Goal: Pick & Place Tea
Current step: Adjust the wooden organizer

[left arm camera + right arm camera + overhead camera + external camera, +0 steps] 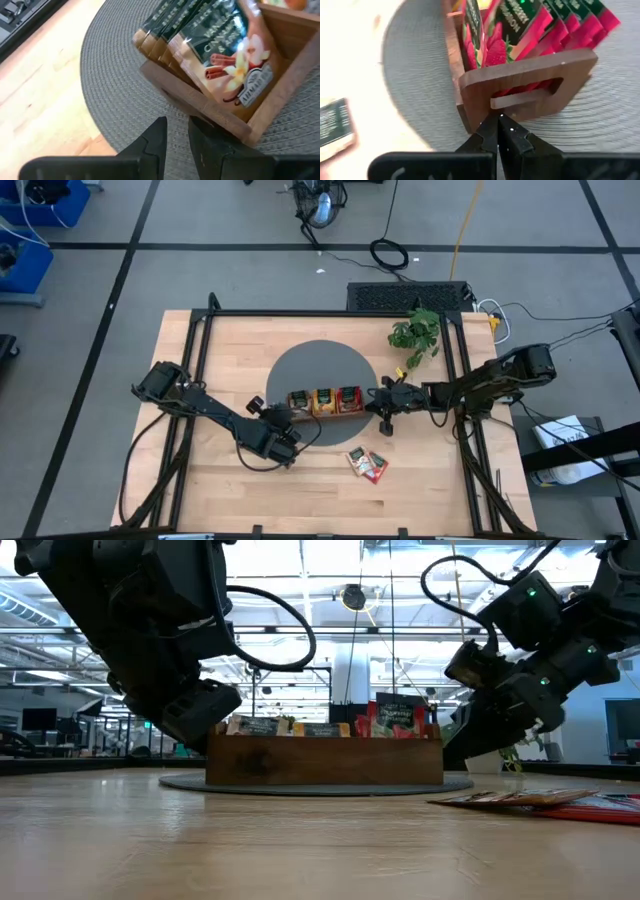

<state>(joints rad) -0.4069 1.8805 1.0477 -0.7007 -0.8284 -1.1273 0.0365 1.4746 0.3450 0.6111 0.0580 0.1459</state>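
A brown wooden tray (325, 415) with three compartments stands on a round grey mat (300, 365). Tea sachets stand upright in it: dark ones (220, 45) at its left end, orange ones (324, 398) in the middle, red ones (520, 30) at its right end. Two more tea sachets (367, 464) lie flat on the table in front of the mat. My left gripper (176, 131) is narrowly open, with nothing between its fingers, just off the tray's left end. My right gripper (498, 119) is shut, its tips at the tray's right end wall (530, 75). My left gripper's one finger (212, 142) overlaps the tray's near left corner (200, 102) in the wrist view; whether it touches, I cannot tell. My right gripper points slanting down from the table's right at the end wall, just below its handle slot (520, 100); whether the tips touch, I cannot tell.
A small green plant (418, 335) stands at the back right of the table. A black frame (330, 313) runs along the table's far and side edges. Bare wood lies in front of the mat at the left.
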